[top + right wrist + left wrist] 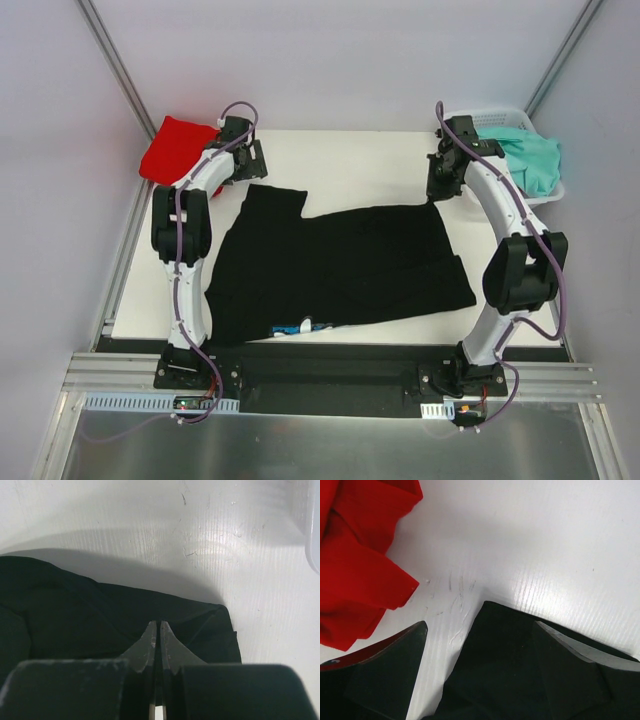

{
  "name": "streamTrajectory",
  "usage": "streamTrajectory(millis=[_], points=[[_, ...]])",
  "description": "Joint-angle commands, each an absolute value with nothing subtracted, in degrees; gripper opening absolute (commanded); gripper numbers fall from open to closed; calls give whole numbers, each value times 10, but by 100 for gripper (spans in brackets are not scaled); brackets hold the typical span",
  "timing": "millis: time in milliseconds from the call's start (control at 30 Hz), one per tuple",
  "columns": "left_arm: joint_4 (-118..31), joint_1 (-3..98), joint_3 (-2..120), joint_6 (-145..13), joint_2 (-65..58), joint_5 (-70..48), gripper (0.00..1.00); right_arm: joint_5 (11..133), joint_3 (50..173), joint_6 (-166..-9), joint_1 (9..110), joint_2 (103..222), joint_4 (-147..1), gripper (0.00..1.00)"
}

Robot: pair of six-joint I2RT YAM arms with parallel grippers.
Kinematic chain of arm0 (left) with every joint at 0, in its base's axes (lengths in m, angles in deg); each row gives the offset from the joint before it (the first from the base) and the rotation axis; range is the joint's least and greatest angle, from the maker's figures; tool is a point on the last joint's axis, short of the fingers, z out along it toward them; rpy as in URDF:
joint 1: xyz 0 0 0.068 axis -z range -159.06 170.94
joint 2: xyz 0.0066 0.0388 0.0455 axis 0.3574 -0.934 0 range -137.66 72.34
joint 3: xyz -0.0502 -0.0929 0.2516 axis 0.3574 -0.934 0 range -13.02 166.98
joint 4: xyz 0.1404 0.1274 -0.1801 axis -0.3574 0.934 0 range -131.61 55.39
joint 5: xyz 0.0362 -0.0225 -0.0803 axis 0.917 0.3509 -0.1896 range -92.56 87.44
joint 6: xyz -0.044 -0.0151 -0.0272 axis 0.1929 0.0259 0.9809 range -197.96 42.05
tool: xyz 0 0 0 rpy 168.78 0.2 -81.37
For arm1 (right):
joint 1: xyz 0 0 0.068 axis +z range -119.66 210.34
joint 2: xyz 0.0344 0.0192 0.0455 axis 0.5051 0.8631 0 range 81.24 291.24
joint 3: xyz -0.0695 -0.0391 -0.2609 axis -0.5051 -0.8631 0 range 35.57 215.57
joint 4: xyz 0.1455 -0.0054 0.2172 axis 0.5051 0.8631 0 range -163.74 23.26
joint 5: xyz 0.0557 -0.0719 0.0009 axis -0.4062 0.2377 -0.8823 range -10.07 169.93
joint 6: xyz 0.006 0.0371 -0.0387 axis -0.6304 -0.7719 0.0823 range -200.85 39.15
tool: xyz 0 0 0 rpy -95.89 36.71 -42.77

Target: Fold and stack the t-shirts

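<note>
A large black t-shirt [340, 265] lies spread over the middle of the white table [350, 160]. My left gripper [245, 165] stands open at the shirt's far left corner. In the left wrist view the black corner [505, 670] lies between the spread fingers of the left gripper [480, 625]. My right gripper [440, 185] is at the far right corner. The right wrist view shows the right gripper [156, 624] shut on the black cloth [75, 615], which casts a shadow on the table. A red t-shirt [175, 148] is bunched at the far left [355, 565].
A white lattice basket [480, 117] stands at the far right with a teal t-shirt [530, 160] hanging over it; the basket's rim [315, 530] shows in the right wrist view. A small white and blue patch [303, 326] shows at the black shirt's near edge.
</note>
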State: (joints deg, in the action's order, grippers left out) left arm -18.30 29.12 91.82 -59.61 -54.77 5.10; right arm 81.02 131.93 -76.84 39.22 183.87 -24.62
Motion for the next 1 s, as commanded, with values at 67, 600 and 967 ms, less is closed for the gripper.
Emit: streamTrajectory(millis=[67, 600, 967], points=[[-156, 288, 957, -613, -567, 67, 86, 808, 1310, -773, 396, 1790, -239, 1], [-13, 284, 1082, -606, -647, 61, 76, 805, 1324, -780, 403, 1755, -224, 1], [-8, 283, 1124, -602, -676, 40, 60, 805, 1326, -774, 405, 1751, -217, 1]])
